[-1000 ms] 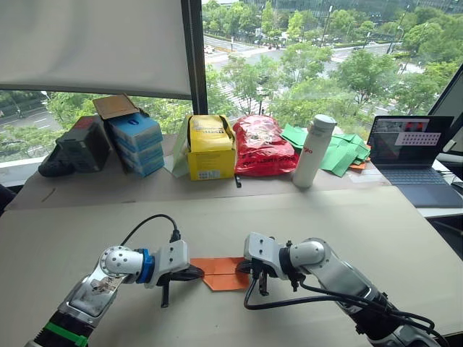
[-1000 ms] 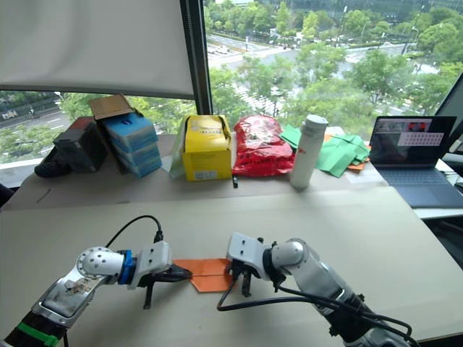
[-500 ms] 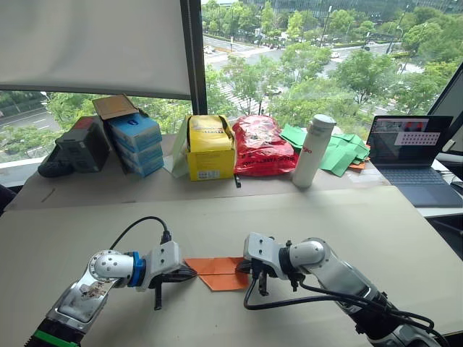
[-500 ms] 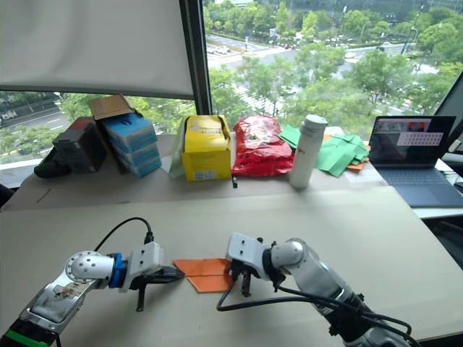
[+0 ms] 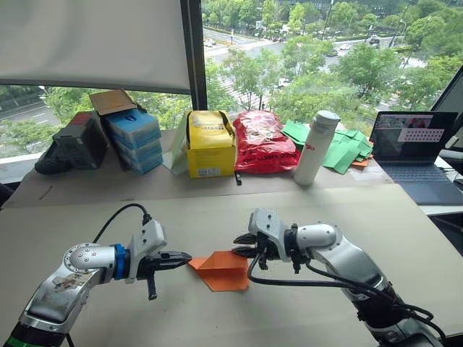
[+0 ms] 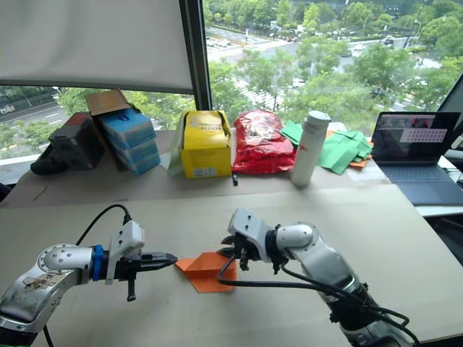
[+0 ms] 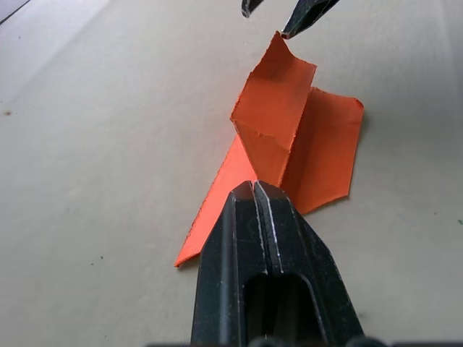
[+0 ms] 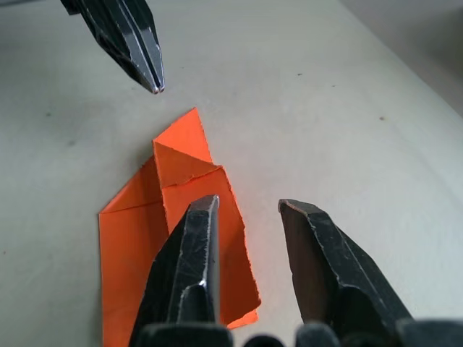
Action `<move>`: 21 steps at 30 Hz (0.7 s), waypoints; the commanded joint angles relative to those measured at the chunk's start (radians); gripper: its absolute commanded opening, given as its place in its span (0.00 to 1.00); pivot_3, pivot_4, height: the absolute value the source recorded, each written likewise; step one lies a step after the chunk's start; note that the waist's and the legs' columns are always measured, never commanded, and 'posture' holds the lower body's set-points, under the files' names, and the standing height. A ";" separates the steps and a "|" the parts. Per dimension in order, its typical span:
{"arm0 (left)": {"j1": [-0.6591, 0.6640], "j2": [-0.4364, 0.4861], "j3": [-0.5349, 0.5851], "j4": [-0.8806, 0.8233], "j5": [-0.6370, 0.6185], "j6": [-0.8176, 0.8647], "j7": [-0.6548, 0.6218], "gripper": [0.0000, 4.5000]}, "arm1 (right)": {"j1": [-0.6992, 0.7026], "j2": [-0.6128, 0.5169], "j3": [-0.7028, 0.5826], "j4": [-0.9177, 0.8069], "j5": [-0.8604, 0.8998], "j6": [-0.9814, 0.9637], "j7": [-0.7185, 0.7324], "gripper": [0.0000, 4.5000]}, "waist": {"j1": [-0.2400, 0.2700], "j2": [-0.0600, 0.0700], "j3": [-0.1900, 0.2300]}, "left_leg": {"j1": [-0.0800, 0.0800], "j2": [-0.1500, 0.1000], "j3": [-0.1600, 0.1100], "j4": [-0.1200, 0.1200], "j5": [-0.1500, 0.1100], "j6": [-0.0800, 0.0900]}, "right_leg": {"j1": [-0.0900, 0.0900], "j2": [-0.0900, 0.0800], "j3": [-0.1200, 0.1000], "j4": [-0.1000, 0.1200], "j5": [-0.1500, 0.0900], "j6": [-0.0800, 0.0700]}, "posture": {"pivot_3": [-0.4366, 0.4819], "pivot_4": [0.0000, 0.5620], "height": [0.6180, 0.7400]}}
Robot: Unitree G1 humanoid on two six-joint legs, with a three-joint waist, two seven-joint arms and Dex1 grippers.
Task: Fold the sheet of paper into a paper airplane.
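One pale tabletop (image 5: 405,217) spans the lower frame; behind it, a window ledge carries boxes, a yellow box (image 5: 210,148), a red bag (image 5: 262,143), a white bottle (image 5: 314,148), green paper pieces (image 5: 340,148) and a laptop (image 5: 416,155). Sheet of paper (image 5: 223,270), folded orange, lies lower centre with open surface all round. Left gripper (image 5: 181,257): fingers pressed together, tip just beside the paper's point. Right gripper (image 5: 242,245): fingers spread, over the paper's raised flap; contact hard to judge.

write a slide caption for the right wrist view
Open right claw over folded orange paper, shut left claw opposite.
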 commanded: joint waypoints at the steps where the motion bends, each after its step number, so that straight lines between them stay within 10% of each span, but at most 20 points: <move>1: -0.008 0.006 0.026 -0.037 -0.035 0.022 0.011 0.00 | -0.030 -0.007 -0.018 0.012 0.036 -0.001 0.023 0.67 | 0.000 0.000 0.000 | 0.000 0.000 0.000 0.000 0.000 0.000 | 0.000 0.000 0.000 0.000 0.000 0.000 | 0.48 0.27 1.00; 3: -0.008 0.002 0.030 -0.045 -0.052 0.034 0.016 0.00 | -0.032 -0.016 -0.001 0.043 0.034 -0.018 0.040 0.81 | 0.000 0.000 0.000 | 0.000 0.000 0.000 0.000 0.000 0.000 | 0.000 0.000 0.000 0.000 0.000 0.000 | 0.48 0.27 1.00; 16: 0.036 0.023 0.162 -0.099 -0.215 0.129 0.045 0.00 | -0.010 -0.011 0.041 0.173 0.021 -0.120 0.069 0.81 | -0.001 0.000 0.000 | -0.002 0.000 0.000 0.000 0.001 -0.002 | -0.001 0.000 0.000 0.000 0.000 -0.001 | 0.48 0.27 1.00; 21: 0.037 0.026 0.171 -0.094 -0.222 0.132 0.054 0.00 | 0.004 -0.019 0.060 0.174 0.019 -0.124 0.082 0.49 | 0.000 0.000 0.000 | -0.002 0.000 0.000 0.001 0.001 -0.002 | -0.001 0.000 0.000 0.000 0.001 -0.001 | 0.48 0.27 1.00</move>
